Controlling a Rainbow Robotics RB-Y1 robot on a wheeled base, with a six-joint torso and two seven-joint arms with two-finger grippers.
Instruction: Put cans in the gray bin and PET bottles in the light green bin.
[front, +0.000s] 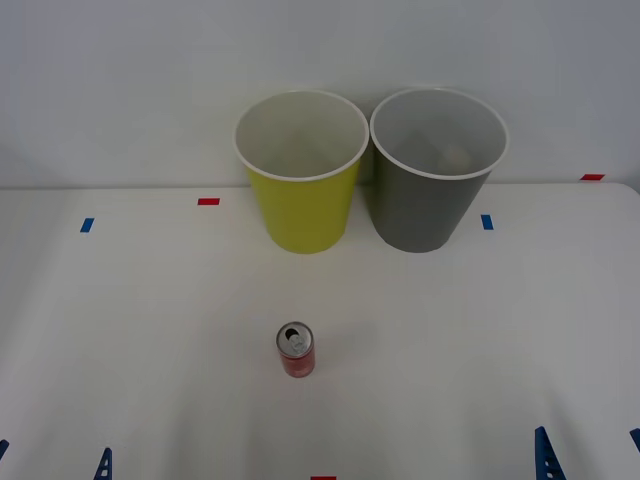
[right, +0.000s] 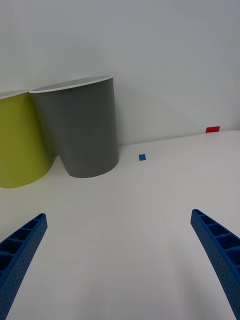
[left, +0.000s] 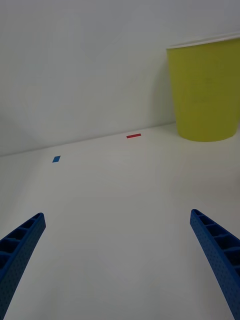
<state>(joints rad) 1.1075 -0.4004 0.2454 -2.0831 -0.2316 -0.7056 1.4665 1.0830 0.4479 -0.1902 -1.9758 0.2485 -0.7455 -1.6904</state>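
A small red can with a silver top stands upright in the middle of the white table. Behind it, by the wall, the light green bin and the gray bin stand side by side, the gray one to the right. Both look pale inside. My left gripper is open at the near left edge, and my right gripper is open at the near right edge. Both are far from the can. The right wrist view shows the gray bin ahead of the open right gripper. The left wrist view shows the light green bin beyond the open left gripper. PET bottles are out of view.
Small tape marks lie on the table: red and blue at the left, blue and red at the right, red at the near edge. A white wall stands just behind the bins.
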